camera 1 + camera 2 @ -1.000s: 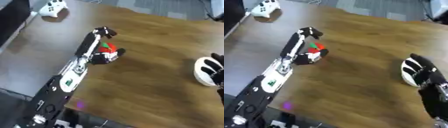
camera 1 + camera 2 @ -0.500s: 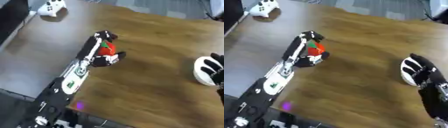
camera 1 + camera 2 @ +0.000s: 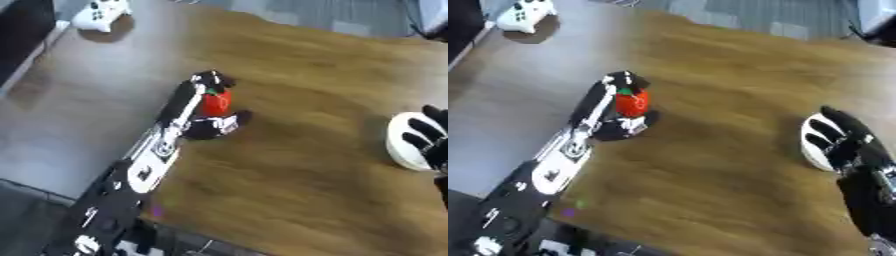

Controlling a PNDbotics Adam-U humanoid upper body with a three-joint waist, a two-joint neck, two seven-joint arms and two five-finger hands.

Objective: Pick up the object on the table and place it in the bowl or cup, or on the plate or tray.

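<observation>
While the left hand (image 3: 619, 120) curls its fingers and thumb around a red tomato-like object (image 3: 632, 102) mid-table (image 3: 710, 165), the right hand (image 3: 846, 142) hovers open-fingered above a white bowl (image 3: 401, 141) at right.

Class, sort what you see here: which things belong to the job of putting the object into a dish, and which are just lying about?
Part of the job:
- red object with a green top, held in the left hand with fingers curled round it
- white dish at the table's right edge, with the right hand over it

Just lying about:
- white game controller, far left corner
</observation>
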